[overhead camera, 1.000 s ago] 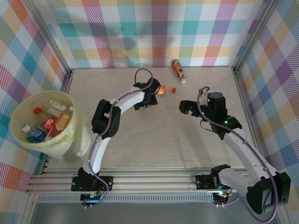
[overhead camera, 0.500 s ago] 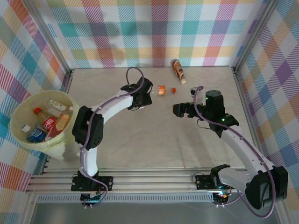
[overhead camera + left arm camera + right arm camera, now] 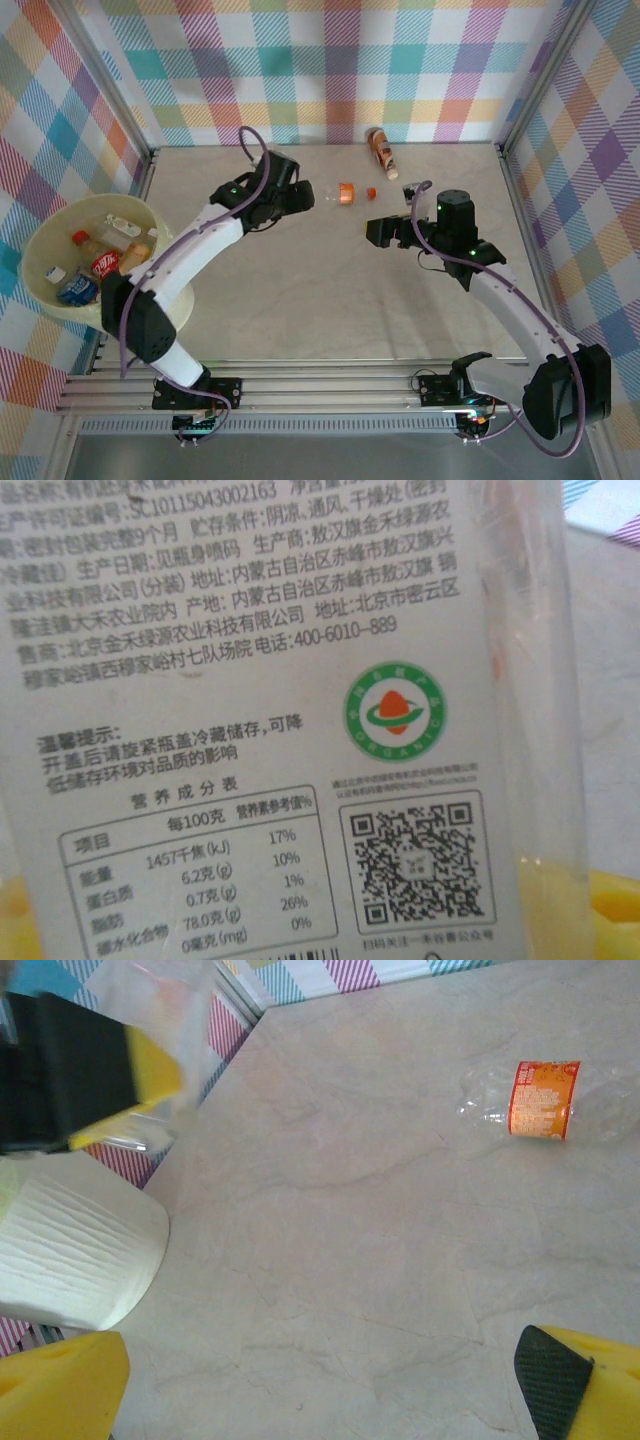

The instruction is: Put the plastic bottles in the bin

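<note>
Top view first: got the left gripper (image 3: 296, 198) up in the upper middle of the frame, clamped on a clear bottle (image 3: 300, 730). Hard to pick that bottle out from above. Way easier on the left wrist view, with it jammed right up against the lens: white label, rows of small printed text, a round green logo right of centre, a QR code at lower right. Bits of yellow finger pads (image 3: 615, 910) peeking in at the bottom corners. Same grip also visible in the upper left of the right wrist view, as a black gripper with a yellow pad pinching something clear.

Right gripper (image 3: 320, 1390) spread wide, nothing between the yellow fingers (image 3: 60, 1390), hanging over bare table (image 3: 300, 300) right of centre in the top view.

Rest of the plastic bottles: an orange-label bottle (image 3: 346, 192) lying flat on the table just right of the left gripper, apart from it. Tiny orange bit (image 3: 371, 193) just beside that one, too small to call. A brownish-orange bottle (image 3: 380, 152) lying near the far wall, top centre.

Bin (image 3: 45, 228) parked at the left edge of the frame, mid-height, with a pile of bottles (image 3: 100, 265) already inside, showing red, blue and white bits.
</note>
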`<state>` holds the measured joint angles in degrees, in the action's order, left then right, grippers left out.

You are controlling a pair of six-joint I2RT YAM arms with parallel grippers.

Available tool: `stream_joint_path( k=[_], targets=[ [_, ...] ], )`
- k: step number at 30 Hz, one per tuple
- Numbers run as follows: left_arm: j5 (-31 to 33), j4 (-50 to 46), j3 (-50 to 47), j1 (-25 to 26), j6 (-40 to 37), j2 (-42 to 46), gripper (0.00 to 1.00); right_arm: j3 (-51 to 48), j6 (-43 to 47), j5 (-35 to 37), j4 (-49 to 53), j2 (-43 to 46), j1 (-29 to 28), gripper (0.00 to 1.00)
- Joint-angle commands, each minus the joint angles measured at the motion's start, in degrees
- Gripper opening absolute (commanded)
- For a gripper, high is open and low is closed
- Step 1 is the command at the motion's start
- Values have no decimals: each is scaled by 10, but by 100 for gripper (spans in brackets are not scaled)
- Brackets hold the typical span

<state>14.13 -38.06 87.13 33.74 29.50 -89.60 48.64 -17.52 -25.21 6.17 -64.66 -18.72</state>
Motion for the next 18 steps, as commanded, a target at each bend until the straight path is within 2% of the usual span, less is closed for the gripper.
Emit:
stream_joint_path(
  k=[1,6,9,13,18],
  targets=[
    [1,-33,11,3,-49,57,62,21,-8,-14,-26,-10,-3,100],
    [20,-76,41,3,-74,113,62,33,-14,-21,-25,-27,-3,100],
    [53,-104,63,2,-83,140,63,37,-17,-24,-25,-32,-3,100],
    [142,-171,116,-3,-102,150,63,37,-17,-23,-25,-32,-3,100],
    [313,-269,180,-12,-98,148,63,37,-18,-25,-23,-34,-3,100]
  ],
)
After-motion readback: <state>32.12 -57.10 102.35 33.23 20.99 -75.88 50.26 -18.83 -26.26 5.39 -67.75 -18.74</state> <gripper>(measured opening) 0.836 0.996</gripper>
